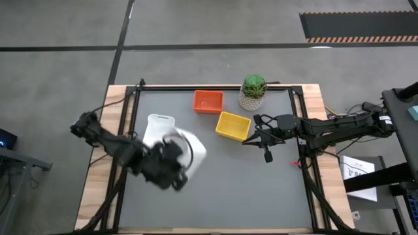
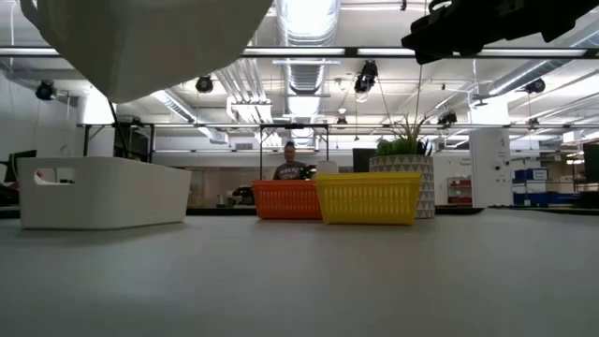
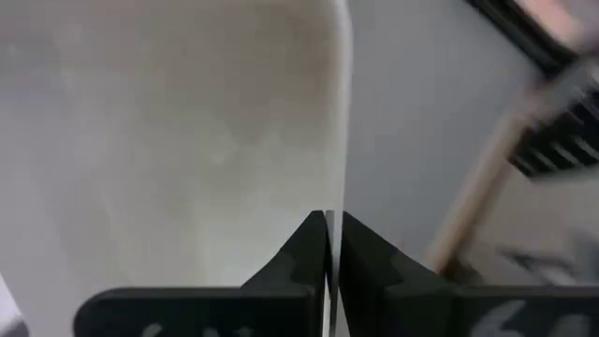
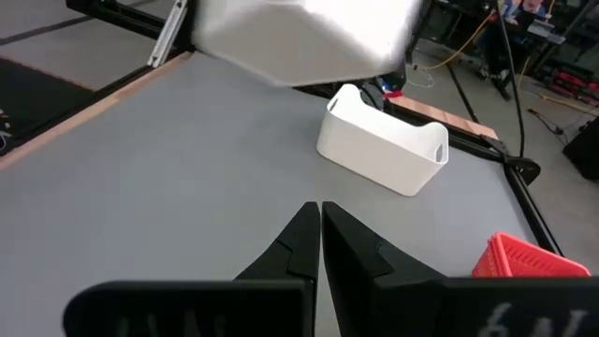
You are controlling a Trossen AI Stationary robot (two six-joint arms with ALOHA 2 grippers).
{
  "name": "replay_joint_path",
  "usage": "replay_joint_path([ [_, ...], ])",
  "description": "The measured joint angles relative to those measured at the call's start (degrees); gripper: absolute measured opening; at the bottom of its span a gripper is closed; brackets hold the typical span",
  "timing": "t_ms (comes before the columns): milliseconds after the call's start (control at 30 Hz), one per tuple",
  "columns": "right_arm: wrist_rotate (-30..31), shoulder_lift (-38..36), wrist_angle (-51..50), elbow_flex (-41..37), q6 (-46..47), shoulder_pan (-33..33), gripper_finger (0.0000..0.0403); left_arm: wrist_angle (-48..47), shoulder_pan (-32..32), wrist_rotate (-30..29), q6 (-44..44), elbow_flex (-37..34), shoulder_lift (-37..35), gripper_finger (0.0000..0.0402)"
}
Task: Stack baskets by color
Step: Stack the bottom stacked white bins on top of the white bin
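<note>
A white basket [image 1: 194, 150] hangs tilted above the table's left middle, with my left gripper [image 3: 334, 217] shut on it. It fills the low view's upper left [image 2: 150, 37]. A second white basket [image 1: 159, 126] rests on its base on the table just beyond it. An orange basket [image 1: 208, 101] and a yellow basket [image 1: 233, 125] stand on their bases farther back. My right gripper [image 1: 245, 140] is shut on nothing, held above the table beside the yellow basket. My left gripper pinches one wall of the white basket at its rim [image 3: 339, 168]. One finger is inside the basket and one outside. The fingers slant down at it from the table's left near side. The basket is lifted clear and tilted.
A potted green plant [image 1: 253, 91] stands at the back, right of the orange basket. Wooden rails [image 1: 104, 163] frame the grey mat. Bare mat lies across the near half. A person [image 2: 290, 164] shows in the room far behind the table.
</note>
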Motion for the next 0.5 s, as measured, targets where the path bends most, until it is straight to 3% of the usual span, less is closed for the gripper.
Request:
replay_joint_path([
  [200,0.0,0.02,-0.01,0.0,-0.26,0.0,0.0009,-17.78,9.76,-0.09,-4.73,6.76,-0.12,0.0],
  [500,0.04,-0.01,-1.27,0.05,-0.9,-0.02,0.0009,-18.16,28.24,11.5,6.45,3.96,-1.4,0.0],
])
